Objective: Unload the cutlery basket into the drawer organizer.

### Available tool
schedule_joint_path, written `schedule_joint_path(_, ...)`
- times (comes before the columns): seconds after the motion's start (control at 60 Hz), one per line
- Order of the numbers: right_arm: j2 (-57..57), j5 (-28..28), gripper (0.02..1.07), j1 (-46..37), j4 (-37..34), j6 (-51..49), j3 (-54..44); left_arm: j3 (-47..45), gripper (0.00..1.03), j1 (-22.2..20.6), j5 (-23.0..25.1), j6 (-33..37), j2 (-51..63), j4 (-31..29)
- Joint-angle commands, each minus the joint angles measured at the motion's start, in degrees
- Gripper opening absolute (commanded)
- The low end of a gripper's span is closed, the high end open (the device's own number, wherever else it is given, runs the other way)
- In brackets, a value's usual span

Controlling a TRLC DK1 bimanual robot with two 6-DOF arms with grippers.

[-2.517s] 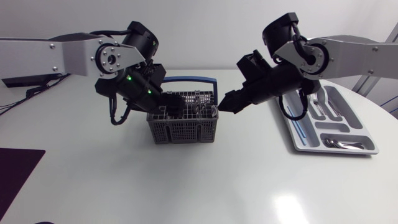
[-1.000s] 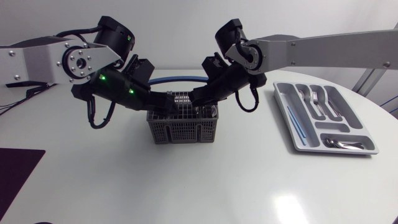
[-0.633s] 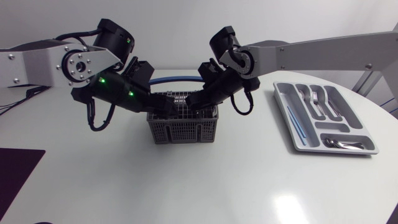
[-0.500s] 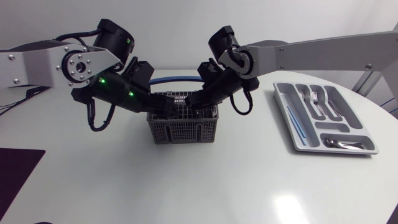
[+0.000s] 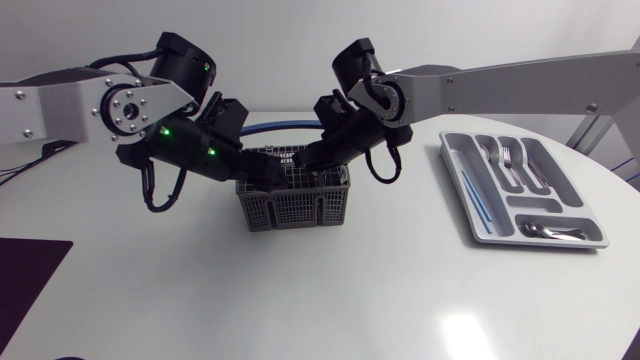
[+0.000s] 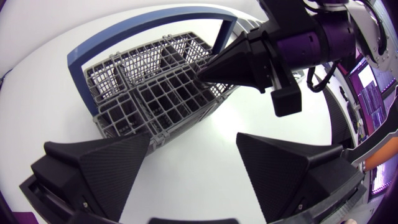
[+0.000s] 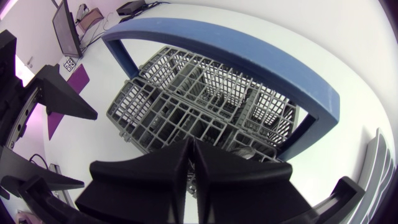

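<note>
The grey wire cutlery basket (image 5: 295,208) with a blue hoop handle (image 5: 290,128) stands mid-table. My right gripper (image 5: 305,160) is at the basket's top, fingers shut tip to tip (image 7: 190,143) over a middle compartment; nothing shows between them. The left wrist view has that shut tip (image 6: 202,73) over the basket's grid, inside the rim. A glint of metal (image 7: 244,152) lies in the compartment beside the right fingers. My left gripper (image 5: 268,172) hangs at the basket's left side, open wide (image 6: 193,138) and holding nothing. The grey drawer organizer (image 5: 480,228) lies at the right.
The organizer holds forks (image 5: 505,160), spoons (image 5: 548,231) and a thin blue item (image 5: 478,195) in separate slots. A dark mat (image 5: 25,280) lies at the table's left edge. Open tabletop stretches in front of the basket.
My right gripper's fingers have come together, and it has edged left over the basket. My left arm and its open gripper have held their place.
</note>
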Motion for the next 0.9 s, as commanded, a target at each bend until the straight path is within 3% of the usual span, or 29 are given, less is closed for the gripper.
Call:
schedule_joint_path(0.0, 0.64, 0.85, 0.08, 0.28, 0.05, 0.22, -1.13, -1.74, 0.97, 0.26, 0.54, 1.3, -0.43, 0.32)
schedule_joint_path(0.883, -4.28, -3.63, 0.08, -1.47, -3.02, 0.3, -1.31, -2.27, 0.97, -0.18, 0.54, 2.09, 0.01, 0.41)
